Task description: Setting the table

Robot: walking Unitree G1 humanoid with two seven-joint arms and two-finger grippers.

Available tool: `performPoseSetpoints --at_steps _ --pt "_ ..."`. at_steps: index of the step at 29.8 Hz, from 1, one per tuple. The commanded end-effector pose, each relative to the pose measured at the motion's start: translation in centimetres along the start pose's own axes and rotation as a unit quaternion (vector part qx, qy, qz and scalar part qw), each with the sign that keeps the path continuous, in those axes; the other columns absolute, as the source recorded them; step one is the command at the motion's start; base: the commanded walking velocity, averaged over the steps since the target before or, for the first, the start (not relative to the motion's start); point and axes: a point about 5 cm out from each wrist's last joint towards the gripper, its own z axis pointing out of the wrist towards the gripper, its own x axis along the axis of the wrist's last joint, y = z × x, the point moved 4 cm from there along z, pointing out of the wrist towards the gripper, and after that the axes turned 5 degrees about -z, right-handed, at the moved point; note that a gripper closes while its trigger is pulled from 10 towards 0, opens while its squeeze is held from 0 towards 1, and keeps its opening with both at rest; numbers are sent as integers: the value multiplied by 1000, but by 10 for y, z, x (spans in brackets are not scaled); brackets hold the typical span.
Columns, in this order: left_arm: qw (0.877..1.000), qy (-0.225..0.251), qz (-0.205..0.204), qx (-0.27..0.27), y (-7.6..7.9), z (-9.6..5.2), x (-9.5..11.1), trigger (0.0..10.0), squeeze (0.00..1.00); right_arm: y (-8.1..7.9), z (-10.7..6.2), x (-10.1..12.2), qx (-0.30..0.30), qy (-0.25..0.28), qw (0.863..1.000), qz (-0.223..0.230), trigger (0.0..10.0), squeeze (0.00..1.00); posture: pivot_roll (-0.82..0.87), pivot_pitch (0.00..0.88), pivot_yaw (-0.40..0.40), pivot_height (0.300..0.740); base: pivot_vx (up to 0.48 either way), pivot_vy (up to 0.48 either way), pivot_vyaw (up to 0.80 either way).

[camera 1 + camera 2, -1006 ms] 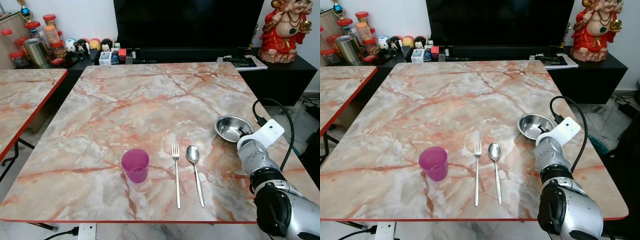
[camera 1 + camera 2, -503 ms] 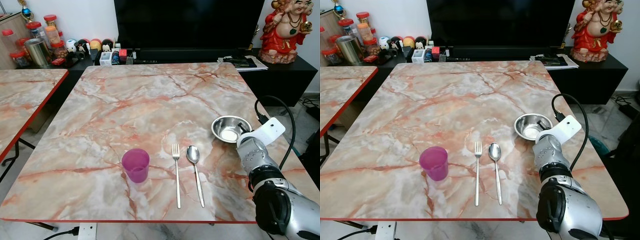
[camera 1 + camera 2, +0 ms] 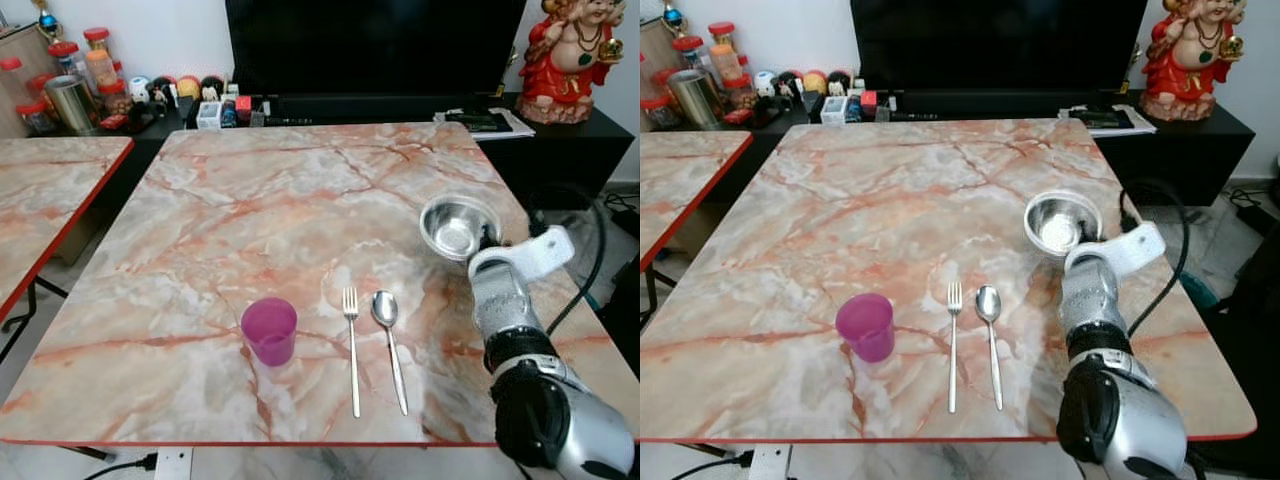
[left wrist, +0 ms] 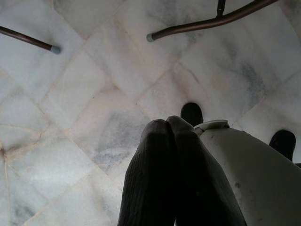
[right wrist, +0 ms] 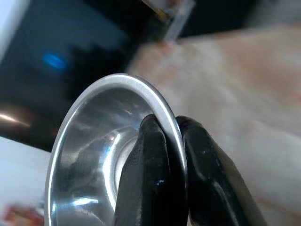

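Note:
A steel bowl (image 3: 455, 226) hangs tilted above the right side of the marble table (image 3: 280, 210). My right gripper (image 5: 173, 141) is shut on the bowl's near rim, one finger inside and one outside. A purple cup (image 3: 269, 330) stands near the table's front edge, with a fork (image 3: 352, 345) and a spoon (image 3: 389, 335) lying side by side to its right. My left gripper (image 4: 170, 126) hangs idle over the tiled floor, its fingers pressed together and holding nothing.
A second marble table (image 3: 40, 200) stands to the left. Behind the table runs a dark TV bench (image 3: 560, 140) with a big black screen (image 3: 375, 45), jars (image 3: 70, 75), small toys and a red figurine (image 3: 575, 55). A black cable (image 3: 585, 280) loops by my right arm.
My right gripper has lifted the steel bowl off the table and carried it a little farther from me, tilting it.

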Motion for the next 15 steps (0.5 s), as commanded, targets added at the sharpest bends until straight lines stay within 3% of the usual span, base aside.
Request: performPoseSetpoints --at_steps 1,4,9,13,15 --pt "1000 -6 -3 7 -5 -1 -5 10000 0 -11 1 10 19 23 999 20 10000 0 -17 0 20 740 0 0 0" --pt "1000 -12 -1 8 -6 -1 -7 10000 0 -23 -3 29 53 69 994 59 10000 0 -17 0 21 740 0 0 0" --pt "1000 -14 -6 10 -8 -2 -8 10000 0 -35 -9 41 84 96 990 61 10000 0 -21 0 24 740 0 0 0" --pt "1000 -17 -9 10 -8 -2 -10 10000 0 -47 -16 44 113 108 987 30 10000 0 -21 0 22 740 0 448 0" --pt "1000 -17 -14 11 -8 -2 -11 10000 0 -47 -17 43 116 106 987 38 10000 0 -20 0 20 740 0 480 0"
